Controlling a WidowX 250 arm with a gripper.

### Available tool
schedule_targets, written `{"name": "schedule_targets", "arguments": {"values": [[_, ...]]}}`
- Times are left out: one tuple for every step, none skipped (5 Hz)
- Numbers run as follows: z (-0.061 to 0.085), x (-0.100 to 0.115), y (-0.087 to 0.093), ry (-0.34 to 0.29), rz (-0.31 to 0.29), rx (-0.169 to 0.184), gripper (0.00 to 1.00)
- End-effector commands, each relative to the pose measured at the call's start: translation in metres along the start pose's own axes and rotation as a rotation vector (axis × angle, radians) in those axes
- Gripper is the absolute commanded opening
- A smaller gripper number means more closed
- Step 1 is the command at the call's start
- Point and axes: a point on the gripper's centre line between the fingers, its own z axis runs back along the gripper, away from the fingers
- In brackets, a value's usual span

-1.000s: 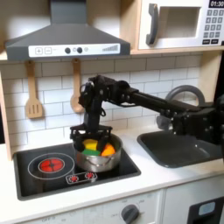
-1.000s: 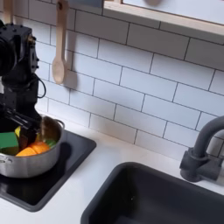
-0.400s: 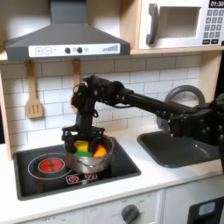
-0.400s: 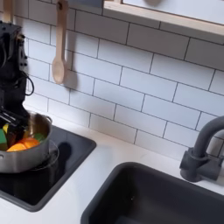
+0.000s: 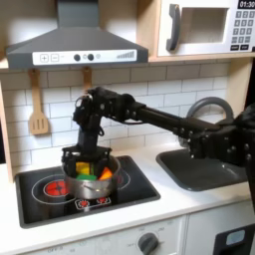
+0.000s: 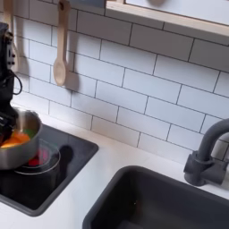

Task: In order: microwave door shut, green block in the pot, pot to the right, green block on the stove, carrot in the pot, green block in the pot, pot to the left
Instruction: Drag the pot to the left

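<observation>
The steel pot [image 5: 92, 181] sits on the black stove [image 5: 134, 189], between its two red burners in the first exterior view. Inside it lie the orange carrot [image 5: 106, 174] and the green block [image 5: 88, 171]. My gripper [image 5: 80, 159] reaches down at the pot's back left rim and is open there. In the second exterior view the pot [image 6: 18, 143] is at the left edge with the carrot [image 6: 12, 140] showing, and a red burner [image 6: 38, 159] is uncovered beside it. The microwave door [image 5: 204, 27] is shut at the upper right.
A grey sink [image 5: 204, 169] with a curved faucet [image 5: 214, 105] lies to the first exterior view's right of the stove. Wooden spoons [image 5: 38, 108] hang on the tiled wall under the range hood [image 5: 75, 45]. In the second exterior view the sink [image 6: 161, 201] is at the lower right.
The gripper and the pot have slid together to the left in both exterior views, off the right burner. The carrot and green block stayed inside.
</observation>
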Motion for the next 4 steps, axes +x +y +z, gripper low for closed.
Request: {"name": "schedule_targets", "arguments": {"values": [[0.0018, 0.0009, 0.0073, -0.005, 0.018, 0.010, 1.00], [0.0071, -0.0005, 0.0068, -0.002, 0.023, -0.008, 1.00], [0.0067, -0.0028, 0.0129, 0.001, 0.034, 0.007, 1.00], [0.0067, -0.0029, 0.0131, 0.002, 0.034, 0.008, 1.00]]}}
